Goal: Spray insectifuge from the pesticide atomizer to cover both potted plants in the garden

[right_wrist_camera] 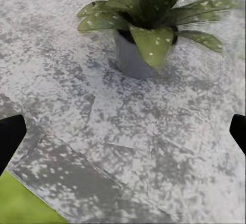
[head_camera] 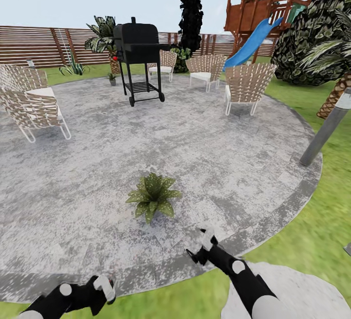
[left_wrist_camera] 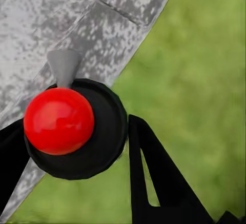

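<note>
Round grey stone patio [head_camera: 97, 163], woven chairs [head_camera: 248, 85], black grill [head_camera: 139, 56] (wheeled), slatted fence [head_camera: 39, 44], lawn [head_camera: 321, 221]

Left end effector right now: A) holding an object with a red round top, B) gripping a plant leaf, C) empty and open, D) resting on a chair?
A: the left wrist view shows the left end effector with its fingers around the red-topped object, above the patio edge.

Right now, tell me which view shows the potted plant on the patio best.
The right wrist view: the potted plant is close, showing speckled leaves and grey pot. The head view shows the whole rosette, small, ahead of the right gripper.
</note>
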Robot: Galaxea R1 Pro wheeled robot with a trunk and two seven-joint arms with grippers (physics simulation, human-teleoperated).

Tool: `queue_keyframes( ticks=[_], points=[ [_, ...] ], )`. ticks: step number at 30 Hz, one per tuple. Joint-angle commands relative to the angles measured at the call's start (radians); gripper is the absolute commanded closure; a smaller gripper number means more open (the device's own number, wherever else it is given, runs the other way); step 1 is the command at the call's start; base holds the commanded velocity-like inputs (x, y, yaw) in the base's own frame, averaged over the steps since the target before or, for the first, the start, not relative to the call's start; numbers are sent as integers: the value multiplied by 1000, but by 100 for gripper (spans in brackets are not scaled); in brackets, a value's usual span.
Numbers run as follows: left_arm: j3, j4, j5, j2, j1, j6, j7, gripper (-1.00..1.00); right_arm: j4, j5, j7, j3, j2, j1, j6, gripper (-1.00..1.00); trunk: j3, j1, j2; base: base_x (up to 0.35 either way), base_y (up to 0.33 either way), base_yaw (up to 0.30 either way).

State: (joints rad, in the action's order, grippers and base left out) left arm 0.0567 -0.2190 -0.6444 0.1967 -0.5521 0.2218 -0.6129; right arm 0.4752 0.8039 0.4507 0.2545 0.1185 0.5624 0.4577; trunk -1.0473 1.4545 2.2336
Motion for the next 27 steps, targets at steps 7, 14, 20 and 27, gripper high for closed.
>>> queue_keyframes(
  ticks=[7,14,20,27],
  points=[
    [9,89,359,-24,85,101,321,100,-250,-52,-554,138,-29,-43,50,-100,-1,0,0,0,0,0],
    [11,102,684,-22,182,215,422,100,-267,-139,-773,142,-56,-188,300,-100,-1,0,0,0,0,0],
    [8,126,703,-21,190,231,425,100,-299,-141,-798,143,-76,-208,305,-100,-1,0,0,0,0,0],
    [8,130,702,-23,190,231,433,100,-337,-135,-794,139,-76,-209,302,-100,-1,0,0,0,0,0]
  ],
)
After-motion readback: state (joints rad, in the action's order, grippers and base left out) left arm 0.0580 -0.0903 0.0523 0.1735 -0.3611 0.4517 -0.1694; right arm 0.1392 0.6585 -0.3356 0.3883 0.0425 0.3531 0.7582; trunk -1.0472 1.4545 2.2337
